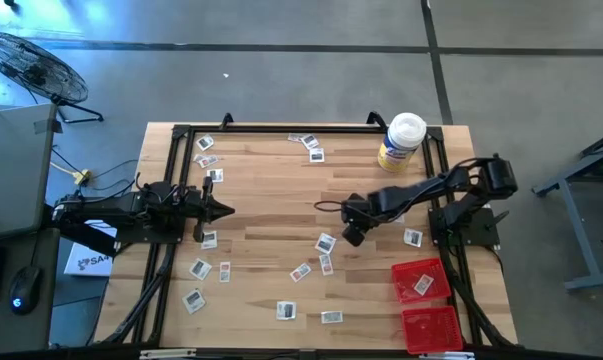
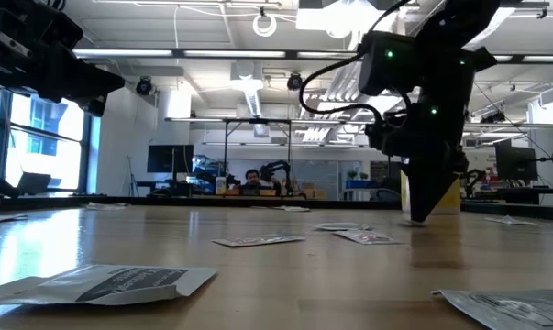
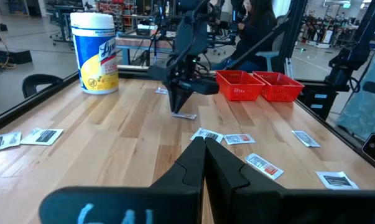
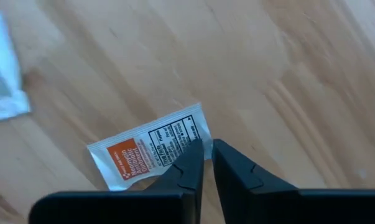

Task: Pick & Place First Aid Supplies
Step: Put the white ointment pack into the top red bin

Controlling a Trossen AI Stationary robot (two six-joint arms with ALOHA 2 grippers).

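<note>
Several small white first aid packets (image 1: pixel 301 271) lie flat and scattered over the wooden table. My right gripper (image 4: pixel 207 149) points down at mid-table, right of centre, and its tips (image 2: pixel 421 218) are at the table top. It is closing on the edge of a white packet with an orange patch (image 4: pixel 147 152), which lies flat. My left gripper (image 1: pixel 226 211) hovers level and shut over the table's left side, holding nothing. My right gripper comes from above, fingers pointing steeply down, with its tips at the black-printed end of the packet (image 4: pixel 186 140). One fingertip (image 4: pixel 190 158) overlaps that edge, with only a thin gap to the other. The fingertips hide the pinch itself. The packet lies flat on the table.
Two red trays (image 1: pixel 419 280) (image 1: pixel 431 328) stand at the near right corner; the farther one holds a packet. A yellow, white-lidded jar (image 1: pixel 402 142) stands at the far right. A black frame (image 1: pixel 281 128) runs along the table's edges. People sit in the room beyond.
</note>
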